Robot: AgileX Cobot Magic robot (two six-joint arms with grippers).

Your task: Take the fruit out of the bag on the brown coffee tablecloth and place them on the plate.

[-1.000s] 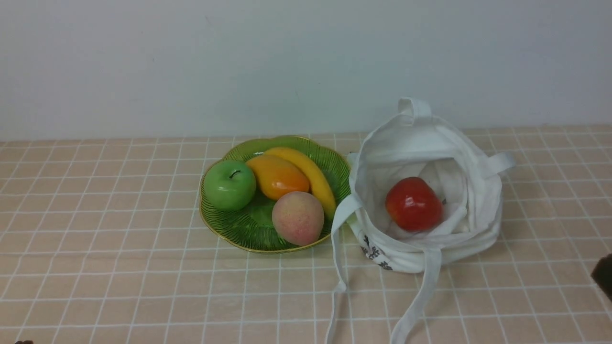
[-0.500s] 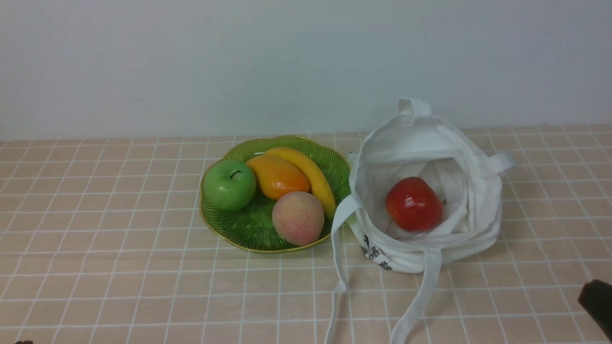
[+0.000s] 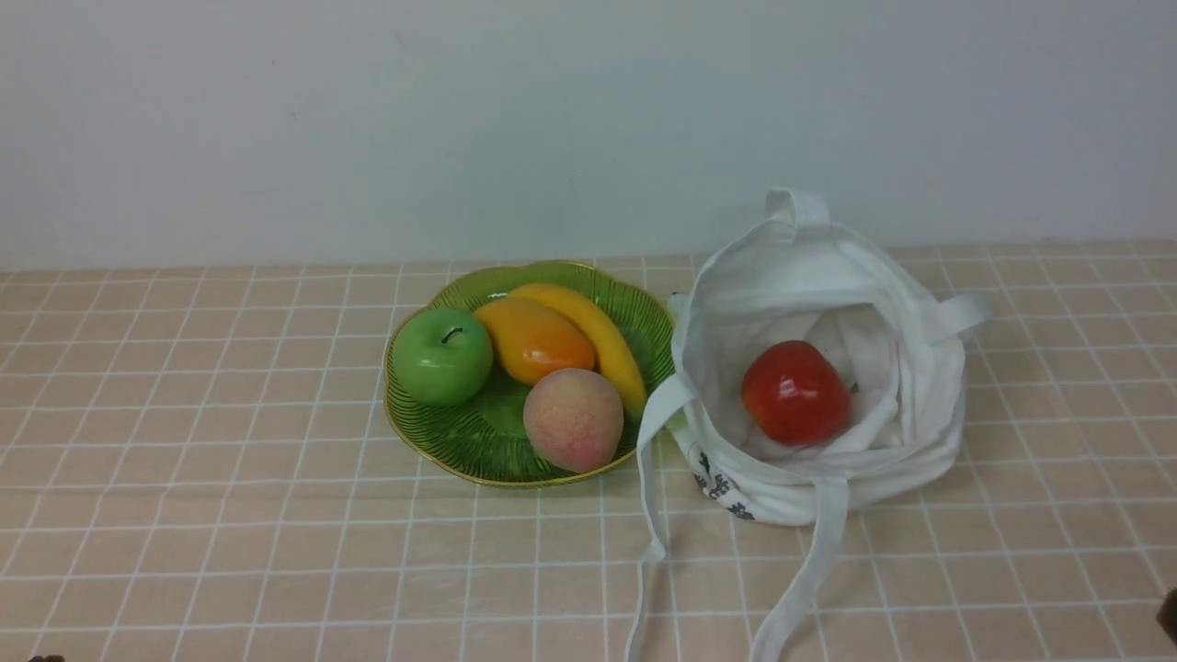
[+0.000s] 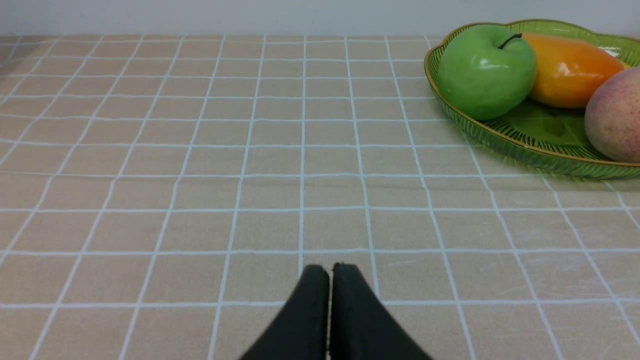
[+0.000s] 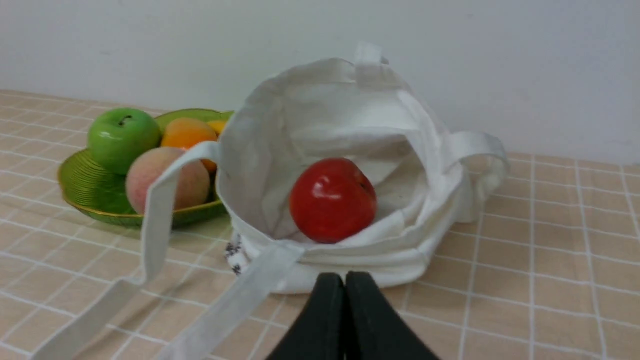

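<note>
A glossy red apple [image 3: 795,393] lies inside the open white bag [image 3: 800,267] on the brown coffee tablecloth [image 3: 230,515]. To the bag's left, the orange-yellow mango [image 3: 533,342] rests on the green plate [image 3: 460,441]. My right gripper [image 5: 345,277] is shut and empty. It hovers well above the table, back from the bag [image 5: 340,100], with the apple [image 5: 332,200] beyond its tips. In the front view only a dark sliver of it [image 3: 1170,614] shows at the right edge. My left gripper [image 4: 330,270] is also shut and empty, over bare cloth well to the left of the plate [image 4: 525,145].
A green apple [image 3: 441,357], a banana [image 3: 598,340] and a peach [image 3: 573,418] share the plate with the mango. Two long white straps [image 3: 800,579] trail from the bag toward the front edge. A plain wall stands right behind the table.
In the front view the right gripper's dark shape has slid down the right edge toward the bottom corner, almost out of view. Bag, apple and plate have not moved.
</note>
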